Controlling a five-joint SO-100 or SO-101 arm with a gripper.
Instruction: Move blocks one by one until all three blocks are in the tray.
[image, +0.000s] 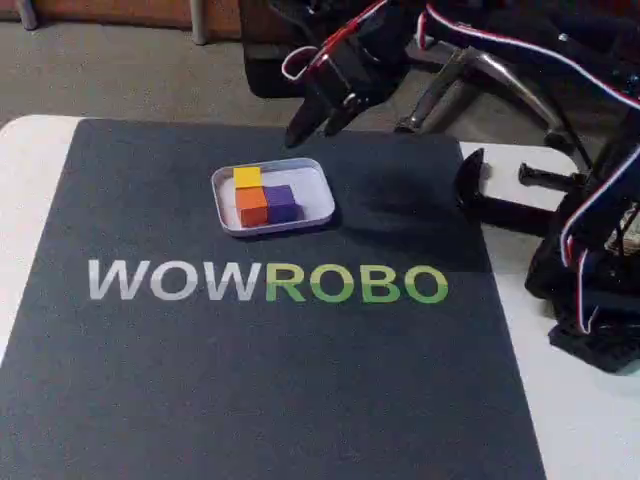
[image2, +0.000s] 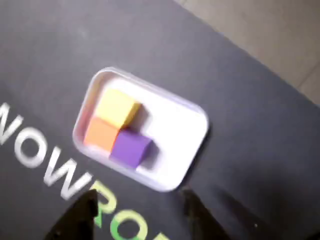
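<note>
Blocks: yellow (image: 247, 177), orange (image: 251, 206), purple (image: 281, 202) clustered touching at tray (image: 318, 195) left end. Gripper (image: 322, 122) spread, empty, above tray's right end. Retreat straight up, avoid clipping rim.

A: Where's the tray (image: 272, 195)?
B: On the mat (image: 250, 380), near its far edge, behind the lettering (image: 268, 282). Mat's on the bench (image: 580, 420).
A: Blocks?
B: All three blocks (image: 262, 197) in the tray's left half in the fixed view, touching: one at the back, two side by side in front of it.
A: Claw (image: 318, 128)?
B: Above the tray's right end.
</note>
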